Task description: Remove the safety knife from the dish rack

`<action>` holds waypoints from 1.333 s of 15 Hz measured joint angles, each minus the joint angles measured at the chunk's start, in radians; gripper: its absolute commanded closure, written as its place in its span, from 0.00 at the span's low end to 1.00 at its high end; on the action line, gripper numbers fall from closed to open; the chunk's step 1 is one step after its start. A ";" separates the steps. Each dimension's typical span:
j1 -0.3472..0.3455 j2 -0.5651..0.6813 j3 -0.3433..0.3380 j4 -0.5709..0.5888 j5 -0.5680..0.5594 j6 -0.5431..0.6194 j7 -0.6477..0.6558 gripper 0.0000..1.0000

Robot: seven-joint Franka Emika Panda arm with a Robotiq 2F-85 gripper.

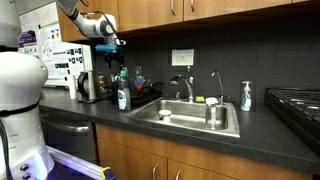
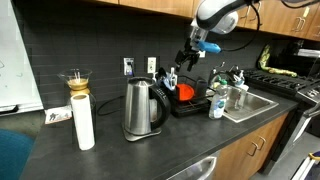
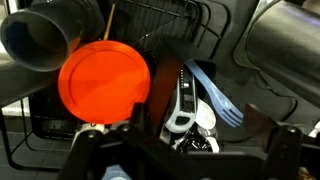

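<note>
Gripper [image 3: 187, 140]: hung above the dish rack, fingers spread wide, nothing between them.
Dish rack [image 2: 195, 108]: black wire, sat on the dark counter [image 1: 270, 135], just beside the steel sink [image 1: 228, 127].
Safety knife [image 3: 180, 108]: lay inside the rack, just beside the orange plate; looked like the dark and silver tool, hard to tell for sure.
Orange plate [image 3: 103, 82]: round, stood in the rack.
Blue fork [image 3: 218, 100]: lay in the rack, on the knife's other side.
Kettle [image 2: 140, 108]: stood on the counter, apart from the rack.

Steel kettle [image 2: 143, 108] near white roll [image 2: 84, 122]
</note>
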 measured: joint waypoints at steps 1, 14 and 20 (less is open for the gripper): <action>0.000 0.000 0.000 0.000 0.011 0.004 0.005 0.00; 0.021 0.073 0.011 -0.004 -0.073 0.162 0.353 0.00; 0.013 0.071 -0.004 -0.025 -0.063 0.167 0.402 0.00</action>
